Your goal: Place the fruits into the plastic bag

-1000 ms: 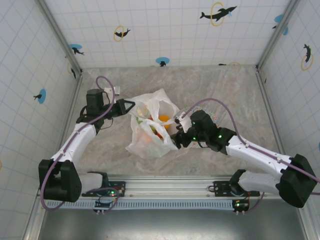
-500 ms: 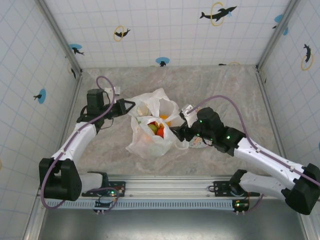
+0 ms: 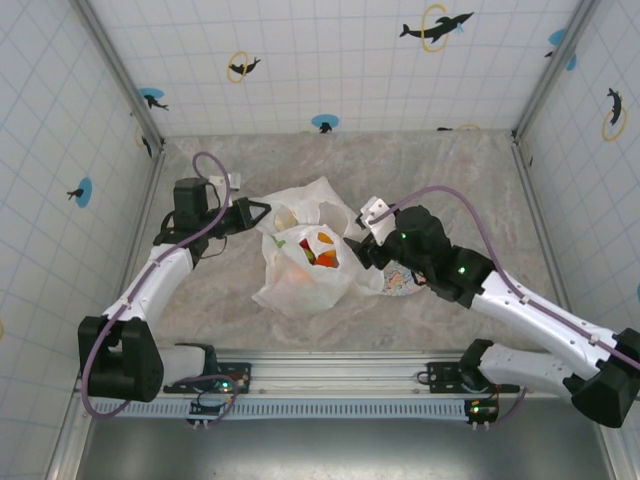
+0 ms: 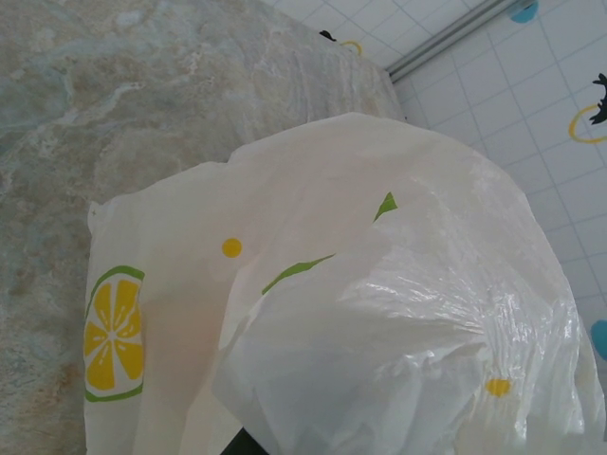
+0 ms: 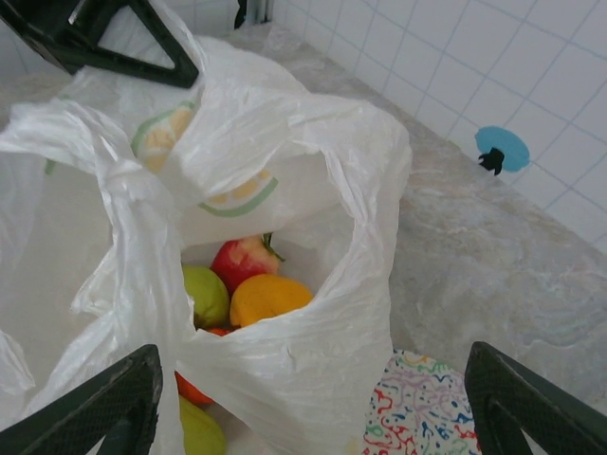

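Observation:
The plastic bag (image 3: 300, 265) lies mid-table, white with lemon prints, its mouth gaping upward. Inside it lie several fruits: a red apple (image 5: 245, 261), a green apple (image 5: 204, 296), an orange (image 5: 268, 299) and a yellow-green pear (image 5: 204, 431). My left gripper (image 3: 262, 211) is shut on the bag's far-left handle; bag film (image 4: 379, 313) covers its fingers in the left wrist view. My right gripper (image 3: 354, 250) hovers at the bag's right rim, open. Its fingers (image 5: 104, 408) stand wide apart on either side of the bag's near wall (image 5: 303, 379).
A round multicoloured speckled plate (image 3: 402, 283) lies right of the bag, half under my right arm; its edge (image 5: 427, 417) shows beside the bag. Tiled walls enclose the marbled table (image 3: 470, 190) on three sides.
My right gripper has drawn up and back, away from the bag's near-right side. The bag's mouth now shows no more fruit than before. The left arm has not moved.

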